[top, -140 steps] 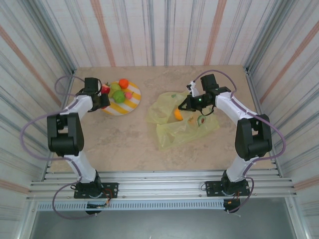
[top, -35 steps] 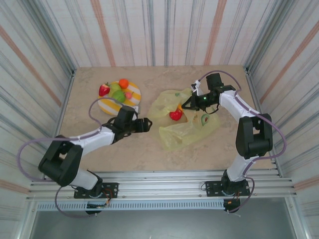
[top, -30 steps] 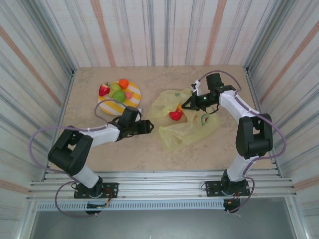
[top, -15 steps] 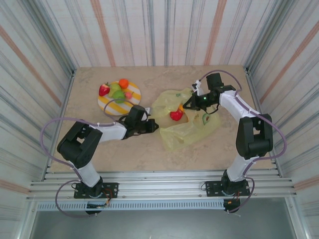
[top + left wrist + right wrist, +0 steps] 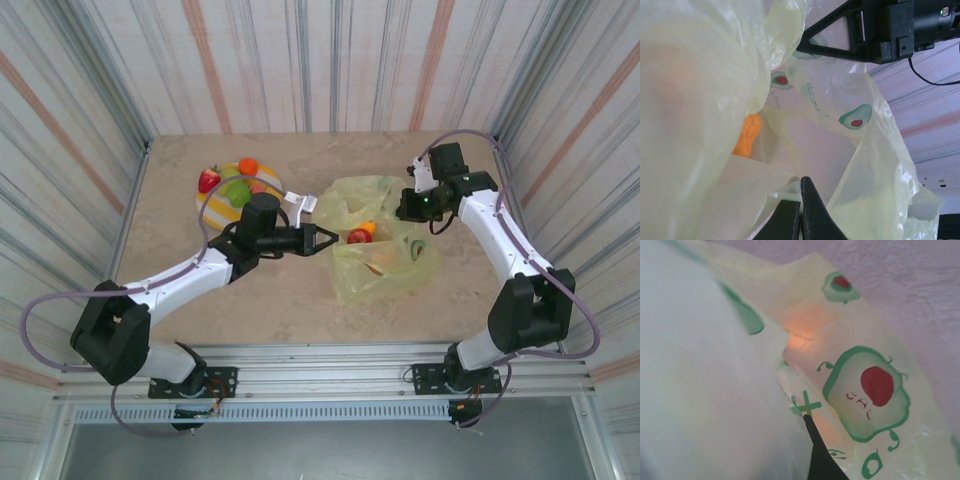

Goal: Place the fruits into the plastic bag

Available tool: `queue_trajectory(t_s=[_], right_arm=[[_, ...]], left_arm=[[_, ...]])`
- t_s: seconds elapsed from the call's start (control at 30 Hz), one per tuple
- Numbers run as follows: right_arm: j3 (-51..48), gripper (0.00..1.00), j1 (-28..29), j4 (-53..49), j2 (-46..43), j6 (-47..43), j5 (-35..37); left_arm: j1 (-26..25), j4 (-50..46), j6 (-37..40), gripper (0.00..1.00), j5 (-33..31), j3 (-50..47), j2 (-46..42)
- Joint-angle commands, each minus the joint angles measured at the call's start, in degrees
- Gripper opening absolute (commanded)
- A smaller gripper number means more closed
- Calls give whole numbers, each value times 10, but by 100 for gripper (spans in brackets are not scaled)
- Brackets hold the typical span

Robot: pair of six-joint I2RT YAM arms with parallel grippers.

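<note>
The plastic bag (image 5: 385, 262), yellow-green with avocado prints, lies right of centre with its mouth pulled wide. A red apple (image 5: 357, 236) and an orange fruit (image 5: 371, 229) sit inside it. My left gripper (image 5: 322, 241) is shut on the bag's left rim; in the left wrist view its jaws (image 5: 801, 181) pinch the film, with an orange fruit (image 5: 747, 135) behind it. My right gripper (image 5: 404, 208) is shut on the bag's far right rim. One black finger (image 5: 817, 450) shows under the draped film (image 5: 865, 390). More fruits rest on the plate: strawberry (image 5: 208, 181), green pear (image 5: 239, 194), orange (image 5: 247, 167).
The striped yellow-and-white plate (image 5: 212, 205) stands at the back left, just behind my left forearm. Striped walls close in the table on three sides. My right gripper's black fingers (image 5: 850, 35) hang above the bag mouth in the left wrist view.
My left gripper travelled right from beside the plate to the bag's left rim and shut on it. The right gripper drew its rim rightward, and the bag mouth spread wider.
</note>
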Motion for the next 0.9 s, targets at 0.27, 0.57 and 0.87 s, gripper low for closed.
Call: queue_trajectory(t_s=[0.27,0.57,0.87], right_arm=[[9,0,-7,39,7,0,-57],[22,0,-7,54,35,0,-87],[13,0,-3,72,52,7,-111]], left_arm=[[-1,-72,44,4,-45,-13,24],[11,-109,85,42,-106,-25,4],[92,-200,146,74,-160,-28,-109]])
